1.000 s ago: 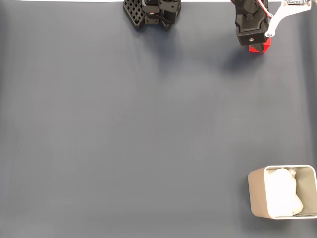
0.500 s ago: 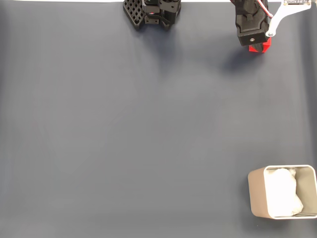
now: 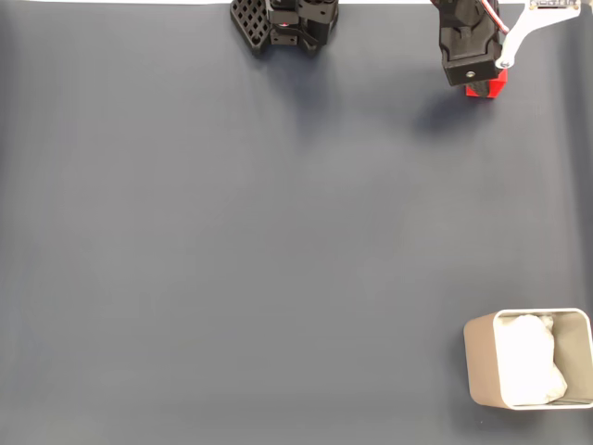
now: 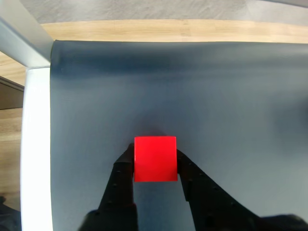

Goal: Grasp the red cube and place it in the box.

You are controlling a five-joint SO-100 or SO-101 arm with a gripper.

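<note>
The red cube [image 4: 155, 159] sits squeezed between my two black fingers [image 4: 120, 178] in the wrist view, with the dark mat behind it. In the fixed view my gripper [image 3: 484, 83] is at the top right of the mat, shut on the red cube [image 3: 490, 87], whose lower corner shows below the black jaw housing. The beige box [image 3: 478, 363] stands at the bottom right corner of that view, with white paper [image 3: 528, 360] inside, far below the gripper.
A second black gripper [image 3: 285, 22] stands at the top middle of the fixed view. The dark mat [image 3: 232, 241] ends at a white strip [image 4: 34, 144] on the left of the wrist view, with wooden floor [image 4: 168, 29] beyond its far edge.
The gripper and the cube have stayed in the same place in the fixed view. The box has not moved.
</note>
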